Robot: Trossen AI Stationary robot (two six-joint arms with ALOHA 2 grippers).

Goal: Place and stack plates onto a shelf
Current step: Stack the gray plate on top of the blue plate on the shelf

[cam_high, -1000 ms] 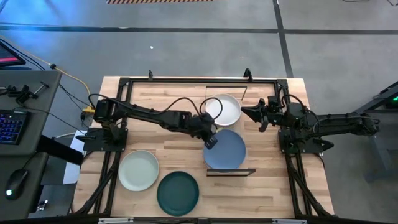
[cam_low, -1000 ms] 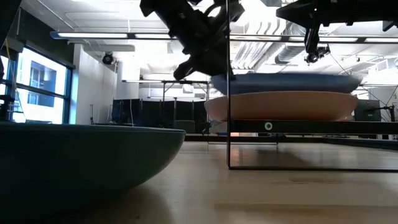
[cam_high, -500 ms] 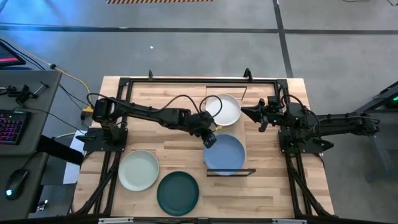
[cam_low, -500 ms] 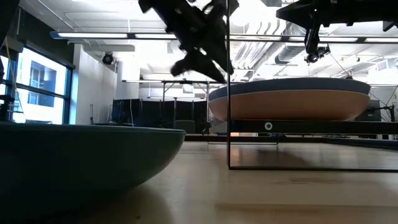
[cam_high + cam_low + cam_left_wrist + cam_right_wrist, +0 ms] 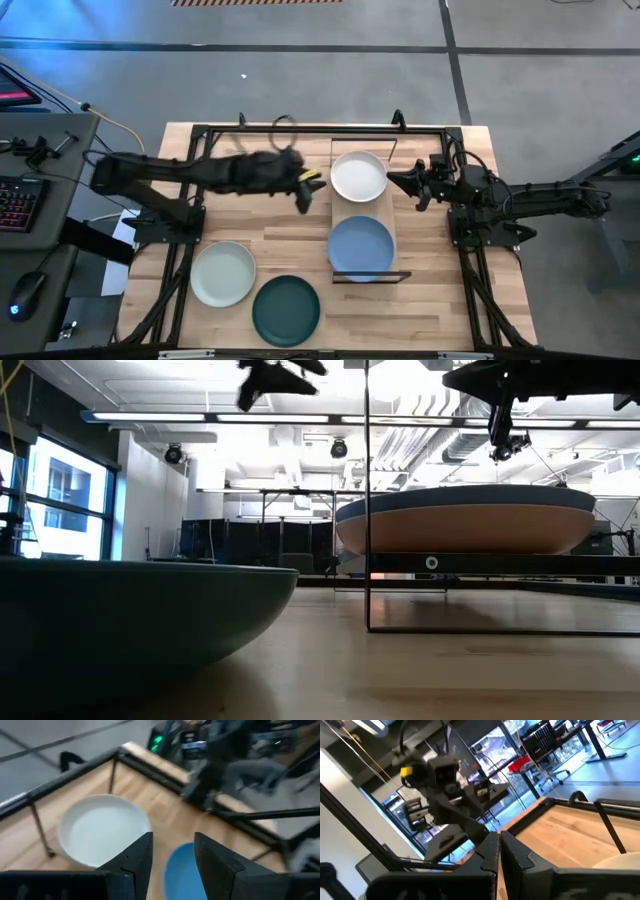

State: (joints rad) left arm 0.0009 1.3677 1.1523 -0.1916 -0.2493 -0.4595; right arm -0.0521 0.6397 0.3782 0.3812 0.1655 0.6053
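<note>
The left hand (image 5: 304, 187) has let go of the blue plate (image 5: 361, 244) and pulled back, fingers spread and empty. That plate now lies stacked on the pink one (image 5: 460, 532) on the shelf (image 5: 387, 211), beside the white plate (image 5: 358, 176). Two plates await on the counter (image 5: 270, 235); the right hand (image 5: 400, 181), fingers pressed together, waits beyond the shelf.

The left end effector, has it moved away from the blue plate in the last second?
Yes. The left end effector has pulled back off the blue plate, now beside the white plate at the shelf's far end.
</note>
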